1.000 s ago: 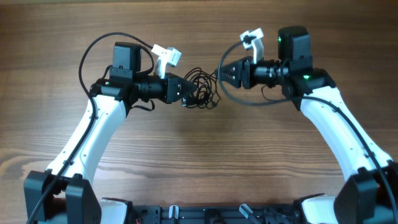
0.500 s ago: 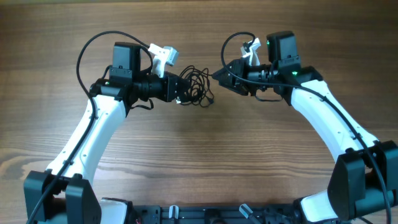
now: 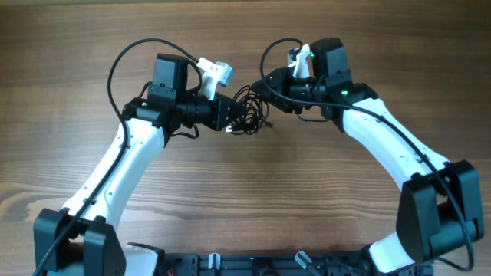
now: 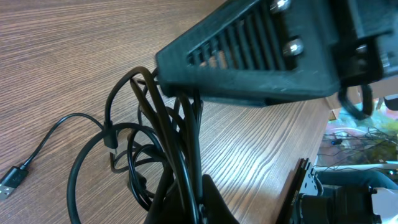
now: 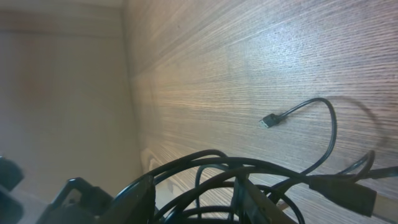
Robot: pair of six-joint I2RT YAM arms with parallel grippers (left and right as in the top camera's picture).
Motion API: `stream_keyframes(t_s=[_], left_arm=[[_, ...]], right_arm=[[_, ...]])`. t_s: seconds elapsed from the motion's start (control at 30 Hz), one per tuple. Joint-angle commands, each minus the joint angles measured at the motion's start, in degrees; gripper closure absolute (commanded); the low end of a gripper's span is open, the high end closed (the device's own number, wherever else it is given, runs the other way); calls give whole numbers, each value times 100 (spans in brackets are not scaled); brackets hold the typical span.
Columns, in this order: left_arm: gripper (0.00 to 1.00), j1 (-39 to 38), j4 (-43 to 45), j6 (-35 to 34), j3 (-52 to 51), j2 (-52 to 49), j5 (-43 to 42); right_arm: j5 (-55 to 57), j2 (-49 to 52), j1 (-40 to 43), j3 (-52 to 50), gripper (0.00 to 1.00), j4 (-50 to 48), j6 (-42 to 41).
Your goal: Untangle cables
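The cables (image 3: 250,112) are a small knotted bundle of thin black cords between my two grippers. My left gripper (image 3: 229,116) is shut on several strands, which pass between its fingertips in the left wrist view (image 4: 186,202). Loose loops (image 4: 118,146) hang from it, and a silvery plug (image 4: 10,181) hangs above the wood. My right gripper (image 3: 265,88) sits against the bundle's right side. Its fingers (image 5: 196,199) are apart, with strands (image 5: 211,163) crossing between and over them. A small plug end (image 5: 268,121) and a thicker plug (image 5: 348,190) are beyond.
The wooden table (image 3: 245,199) carries nothing. My right gripper's black finger (image 4: 249,56) fills the top of the left wrist view. Thicker arm cables loop above each wrist (image 3: 123,57) (image 3: 270,52). The table's edge shows in the left wrist view (image 4: 311,155).
My right gripper has swung left and reached into the bundle's right side. My left arm has shifted slightly right, still holding the cables.
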State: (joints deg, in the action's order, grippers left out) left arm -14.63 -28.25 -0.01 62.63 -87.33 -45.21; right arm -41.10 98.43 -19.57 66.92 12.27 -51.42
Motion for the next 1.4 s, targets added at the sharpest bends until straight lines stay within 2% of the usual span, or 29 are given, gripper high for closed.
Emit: stream_keyframes(t_s=[0.0, 0.07, 0.1, 0.13, 0.27, 0.37, 0.43, 0.5, 0.57, 0.63, 0.67, 0.73, 0.8, 0.87, 0.9, 0.93, 0.97, 1.1, 1.13, 1.27, 1.3, 1.37], left_arm=[[96, -28, 15, 129, 28, 63, -33], [96, -90, 11, 129, 28, 63, -33], [96, -122, 11, 129, 28, 63, -31], [96, -177, 13, 129, 28, 63, -26], [96, -195, -105, 55, 28, 63, 299], [96, -188, -527, -437, 28, 63, 1340], [96, -186, -850, -914, 28, 63, 2212], [96, -186, -1080, -1703, 28, 52, 3248], [96, -186, -1161, -2680, 28, 52, 4135], [96, -188, -839, -2828, 28, 52, 3792], [96, -188, -667, -2743, 28, 52, 3464], [96, -188, -205, -2127, 28, 52, 2275], [96, -188, 46, -1672, 28, 52, 1478], [96, -188, 109, -1554, 28, 52, 1209], [96, -188, 107, -1517, 28, 52, 1141], [96, -188, 109, -1517, 28, 52, 1036], [96, -188, 140, -1517, 28, 52, 868], [96, -186, 560, -1532, 28, 52, -90], [96, -186, 654, -1617, 28, 52, -98], [96, -90, 1075, -2671, 28, 52, -223], [96, -46, 1335, -2789, 28, 52, -581], [96, -31, 1910, -2516, 28, 52, -1504]], right_arm=[[-136, 155, -149, 7, 58, -234, -216], [-278, 155, -149, 7, 69, -638, -525], [-428, 155, -146, 7, 79, -931, -739], [-560, 155, -146, 7, 96, -1193, -874], [-675, 153, 79, 9, 96, -2031, -710], [-1091, 129, 656, 7, 95, -2968, -734], [-1434, 109, 1145, 7, 95, -3713, -970], [-1696, 92, 1580, 9, 95, -4203, -1224], [-1904, 72, 1950, 7, 95, -3967, -1189], [-1978, 72, 2129, 7, 95, -3025, -732], [-1915, 72, 2168, 7, 95, -2448, -227], [-1335, 72, 2175, 7, 92, -1182, 734], [-498, 72, 2173, 7, 90, -74, 1270], [415, 72, 2168, 7, 82, 852, 1637], [831, 72, 2168, 7, 66, 1290, 1869], [1012, 72, 2170, 7, 55, 1534, 2116], [1054, 72, 2170, 9, 48, 1733, 2428], [682, 15, 2173, 15, 38, 2295, 3381], [603, -37, 2177, 15, 36, 2341, 3512], [96, -542, 2238, 15, 34, 2389, 4004], [-229, -713, 2247, 13, 34, 2389, 4227], [-1322, -1029, 2245, 13, 35, 2371, 4846]])
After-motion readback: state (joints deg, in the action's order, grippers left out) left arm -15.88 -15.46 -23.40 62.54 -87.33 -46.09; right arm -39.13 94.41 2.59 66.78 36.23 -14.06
